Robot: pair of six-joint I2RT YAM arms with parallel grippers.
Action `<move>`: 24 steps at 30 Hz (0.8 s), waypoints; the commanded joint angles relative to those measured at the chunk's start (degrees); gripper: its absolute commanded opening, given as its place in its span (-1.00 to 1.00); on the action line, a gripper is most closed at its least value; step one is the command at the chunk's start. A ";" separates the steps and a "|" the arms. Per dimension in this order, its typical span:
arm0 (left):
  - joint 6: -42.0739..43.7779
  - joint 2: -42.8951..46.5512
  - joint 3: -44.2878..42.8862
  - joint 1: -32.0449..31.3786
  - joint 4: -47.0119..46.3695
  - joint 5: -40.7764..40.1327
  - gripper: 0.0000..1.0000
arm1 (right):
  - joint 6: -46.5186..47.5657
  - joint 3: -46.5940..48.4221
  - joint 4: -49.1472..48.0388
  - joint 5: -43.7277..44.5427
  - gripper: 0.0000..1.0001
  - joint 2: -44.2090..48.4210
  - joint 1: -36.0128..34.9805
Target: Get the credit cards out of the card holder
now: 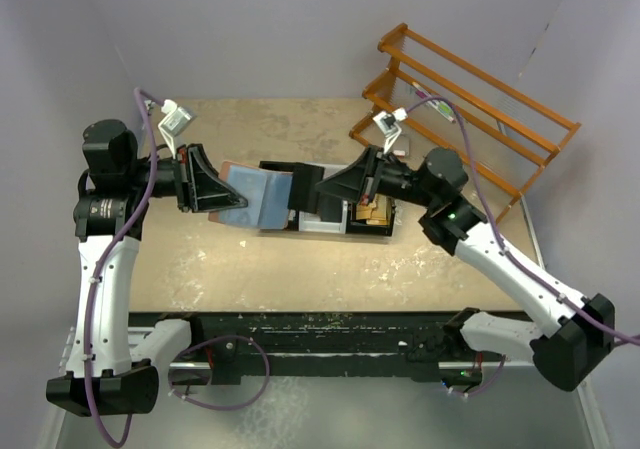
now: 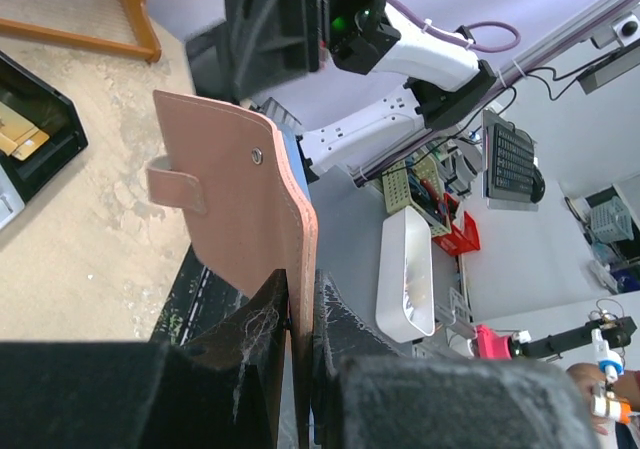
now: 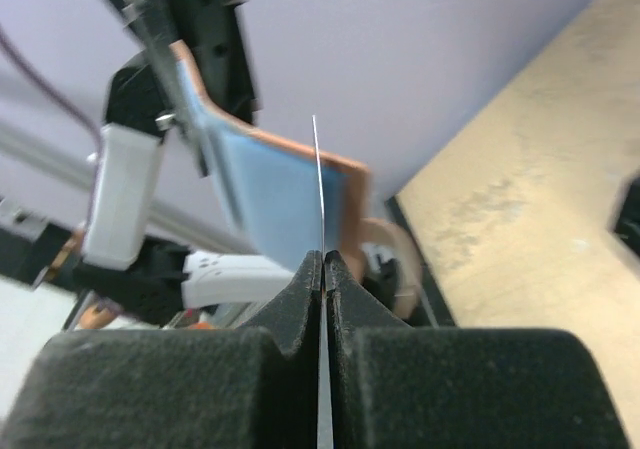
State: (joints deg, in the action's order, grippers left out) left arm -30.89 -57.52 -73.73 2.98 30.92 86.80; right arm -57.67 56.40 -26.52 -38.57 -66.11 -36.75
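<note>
Where our two arms meet above the table (image 1: 300, 279), the left claw (image 2: 300, 319) pinches one edge of the card holder (image 2: 235, 199), holding it open and lifted, its blue lining facing the right arm. Our right claw (image 3: 323, 269) is pressed together on one thin credit card (image 3: 320, 184), seen edge-on against that lining. Beyond lies a black tray (image 2: 50, 154), and farthest back a wooden rack (image 1: 470, 99).
</note>
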 commanded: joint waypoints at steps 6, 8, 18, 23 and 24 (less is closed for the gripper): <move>22.30 -1.63 -7.17 -0.14 16.78 -4.04 -0.93 | 11.65 -0.86 21.61 4.47 -1.00 2.12 11.46; 27.16 -2.77 -9.03 -0.10 21.48 -5.78 -0.96 | 12.94 -1.21 23.30 6.13 -1.00 0.29 12.07; 31.36 -1.86 -10.40 -0.17 24.99 -7.70 -0.96 | 20.07 6.97 26.76 19.10 -1.00 -18.26 11.71; 30.82 -1.64 -10.40 -0.17 24.77 -7.11 -0.96 | 20.29 11.57 26.79 23.06 -1.00 -26.38 9.90; 30.69 -1.65 -10.43 -0.17 24.66 -7.03 -0.96 | 20.30 12.35 26.99 23.65 -1.00 -27.84 9.27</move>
State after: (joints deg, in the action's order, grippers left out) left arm -1.80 -60.07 -81.89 2.96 56.07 78.15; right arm -39.40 63.44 1.06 -19.77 -91.18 -25.43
